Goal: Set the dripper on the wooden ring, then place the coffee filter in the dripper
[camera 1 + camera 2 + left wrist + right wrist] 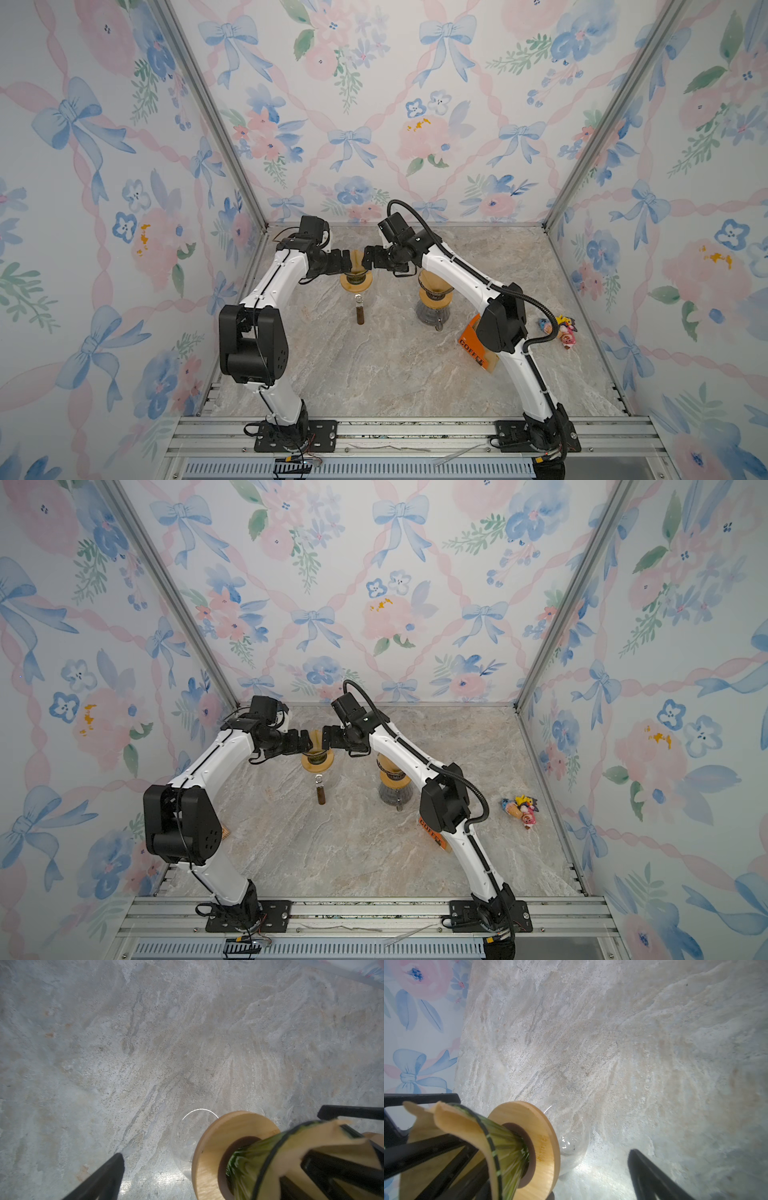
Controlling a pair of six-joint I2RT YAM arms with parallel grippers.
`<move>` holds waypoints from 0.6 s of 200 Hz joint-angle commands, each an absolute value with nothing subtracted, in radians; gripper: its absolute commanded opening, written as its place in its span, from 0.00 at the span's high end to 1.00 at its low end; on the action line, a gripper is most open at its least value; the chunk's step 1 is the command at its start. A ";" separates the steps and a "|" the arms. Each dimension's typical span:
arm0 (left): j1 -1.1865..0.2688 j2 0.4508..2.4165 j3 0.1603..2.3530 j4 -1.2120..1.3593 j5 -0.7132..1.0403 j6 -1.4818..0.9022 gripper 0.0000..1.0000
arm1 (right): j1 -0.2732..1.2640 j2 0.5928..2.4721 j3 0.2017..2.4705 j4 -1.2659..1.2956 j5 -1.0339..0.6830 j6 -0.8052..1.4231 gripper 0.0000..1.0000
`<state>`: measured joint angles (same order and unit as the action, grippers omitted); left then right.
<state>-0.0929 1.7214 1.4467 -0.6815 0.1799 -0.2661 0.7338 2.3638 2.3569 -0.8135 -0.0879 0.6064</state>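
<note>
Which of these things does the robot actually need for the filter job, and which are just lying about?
In the job:
filter
dripper
left hand
right hand

Lying about:
carafe
second dripper on the carafe
brown-handled tool
coffee box
toys

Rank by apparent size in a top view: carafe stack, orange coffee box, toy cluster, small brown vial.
Largest: carafe stack and orange coffee box. They look alike and both sit partly behind the right arm, so they are unranked.
Then: toy cluster.
Smallest: small brown vial.
</note>
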 commanded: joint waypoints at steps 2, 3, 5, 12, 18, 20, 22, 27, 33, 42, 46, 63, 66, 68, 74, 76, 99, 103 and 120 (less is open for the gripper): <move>-0.096 1.689 1.427 -0.683 0.182 -0.260 0.03 | 0.728 2.335 2.365 -0.861 -0.040 0.603 0.04; -0.097 1.689 1.428 -0.683 0.181 -0.261 0.03 | 0.728 2.335 2.365 -0.861 -0.040 0.603 0.04; -0.096 1.688 1.428 -0.683 0.181 -0.261 0.03 | 0.727 2.335 2.365 -0.862 -0.039 0.603 0.04; -0.096 1.689 1.425 -0.683 0.182 -0.260 0.03 | 0.728 2.333 2.362 -0.860 -0.038 0.602 0.04; -0.097 1.689 1.426 -0.683 0.182 -0.261 0.03 | 0.730 2.333 2.362 -0.857 -0.042 0.601 0.04; -0.097 1.689 1.425 -0.683 0.181 -0.261 0.03 | 0.730 2.333 2.362 -0.855 -0.043 0.600 0.04; -0.097 1.688 1.425 -0.683 0.183 -0.261 0.03 | 0.729 2.332 2.363 -0.853 -0.046 0.600 0.04; -0.096 1.689 1.426 -0.683 0.185 -0.261 0.03 | 0.732 2.330 2.361 -0.848 -0.050 0.597 0.04; -0.097 1.688 1.427 -0.683 0.187 -0.262 0.03 | 0.733 2.328 2.362 -0.842 -0.057 0.593 0.04; -0.096 1.686 1.431 -0.681 0.195 -0.263 0.03 | 0.739 2.322 2.361 -0.829 -0.070 0.586 0.04; -0.095 1.687 1.431 -0.680 0.199 -0.262 0.03 | 0.739 2.320 2.361 -0.823 -0.077 0.583 0.04; -0.094 1.679 1.431 -0.672 0.222 -0.262 0.03 | 0.746 2.311 2.361 -0.805 -0.092 0.575 0.04; -0.094 1.675 1.431 -0.669 0.226 -0.262 0.03 | 0.747 2.309 2.361 -0.803 -0.095 0.573 0.04; -0.094 1.673 1.431 -0.668 0.228 -0.262 0.03 | 0.747 2.309 2.362 -0.802 -0.096 0.573 0.04; -0.093 1.667 1.429 -0.664 0.236 -0.262 0.03 | 0.748 2.307 2.363 -0.801 -0.101 0.572 0.04; -0.092 1.666 1.427 -0.662 0.240 -0.262 0.03 | 0.748 2.308 2.364 -0.801 -0.101 0.572 0.04; -0.086 1.636 1.413 -0.630 0.296 -0.262 0.03 | 0.748 2.308 2.367 -0.802 -0.103 0.572 0.04; -0.087 1.630 1.411 -0.625 0.302 -0.263 0.03 | 0.748 2.309 2.366 -0.803 -0.104 0.571 0.04; -0.087 1.617 1.404 -0.618 0.310 -0.262 0.03 | 0.748 2.309 2.367 -0.807 -0.102 0.572 0.04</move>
